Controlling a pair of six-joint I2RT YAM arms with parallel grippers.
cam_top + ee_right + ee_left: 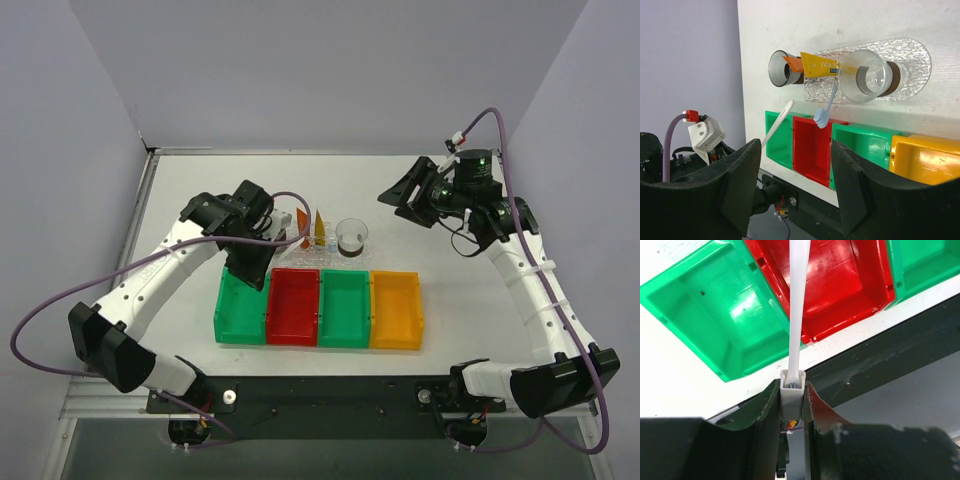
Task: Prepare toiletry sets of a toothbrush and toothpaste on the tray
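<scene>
White toothbrush [797, 305] — clamped by its head block between my left jaws, which are closed narrow on it, bristles facing the wrist camera. The handle runs out unsupported over the seam between a green bin [715, 315] and the red bin [840, 285]. In the top view it is aimed towards the tray [912, 55].

Assessment: light, slim, stiff plastic with some spring, and smooth, so liable to swivel in the grip. The squared head offers flat faces and is a fair hold. Being at one end, it leaves a long lever, and a knock at the free tip would likely twist the brush. A hold nearer mid-handle would be steadier, though narrower and more slippery.

On the tray, the blue toothbrush [827, 102] leans by a clear cup [865, 75], head hanging past the tray edge towards the bins. I cannot tell whether its handle sits inside the cup. The yellow tube [820, 65] and orange tube [792, 62] rest together beside it — soft, light, likely to dent if pinched hard.

Right jaws: wide apart, nothing between them, well apart from the tray, off to the right of the counter [190, 200].
</scene>
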